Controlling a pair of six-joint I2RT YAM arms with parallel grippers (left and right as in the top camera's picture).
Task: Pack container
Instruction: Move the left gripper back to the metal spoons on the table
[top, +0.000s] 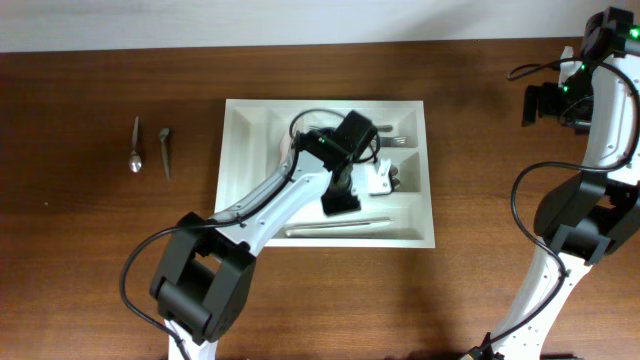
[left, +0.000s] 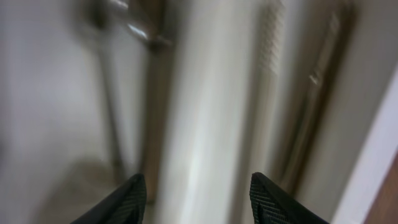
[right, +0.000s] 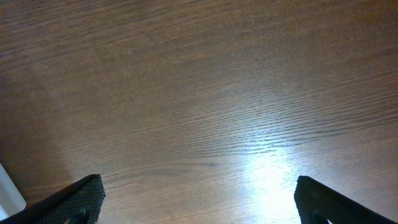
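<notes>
Streaky brown wood-grain table (top: 90, 260) beneath smooth white rectangular plastic container (top: 244, 128)

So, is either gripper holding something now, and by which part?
Nothing is held. The left gripper hangs open over the cutlery tray; the right gripper is open over the wooden table.

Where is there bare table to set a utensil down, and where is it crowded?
The table is bare between the container and the right arm, and in front of the container, toward the robot. Crowded: the container's middle under the left gripper, and the strip to its left with a spoon and another utensil.
</notes>
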